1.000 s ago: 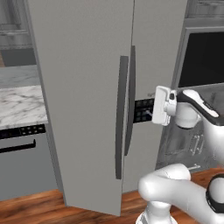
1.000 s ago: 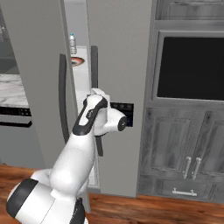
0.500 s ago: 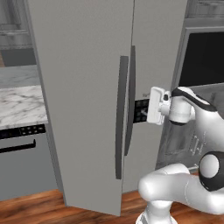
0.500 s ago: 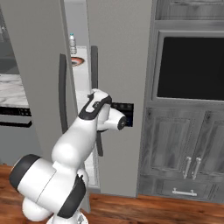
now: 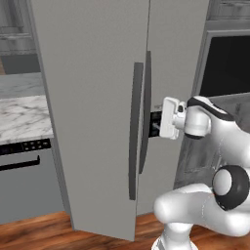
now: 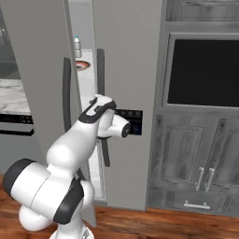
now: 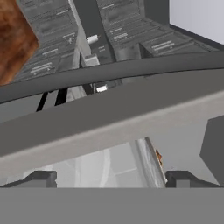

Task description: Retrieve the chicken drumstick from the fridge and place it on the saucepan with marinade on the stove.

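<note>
A: Jaws first. In the hand view the two finger tips (image 7: 43,178) sit low and well apart, nothing between them. Spread. The gripper (image 7: 109,181) faces a long dark bar, the door handle (image 7: 109,72), running straight across that view.

B: From the left base view the hand (image 5: 171,118) is up against the fridge (image 5: 93,97), level with the black dispenser panel (image 5: 155,123). Fingers hidden behind the white hand body there.

A: Handles (image 5: 137,129) stand upright, long axis vertical, two side by side at the seam. Left door (image 6: 39,70) swung partly out; right base view shows a narrow gap between the doors.

B: Through that gap: a shelf with a small bottle (image 6: 77,46) upright, and below it a round reddish-brown thing (image 6: 83,65), cut off by the door edge. Cannot tell what it is.

A: Drumstick?

B: Possibly the tiny orange speck (image 7: 158,156) low in the hand view, beside a pale edge. Too small to give its long axis or which way it points.

A: Surroundings: dark wall oven (image 6: 203,70) to the right of the fridge, grey cabinet doors (image 6: 198,161) under it, marble counter (image 5: 22,117) to the left, wood floor (image 6: 163,226). The robot's own arm (image 6: 79,140) blocks the lower part of the gap in the right base view.
</note>
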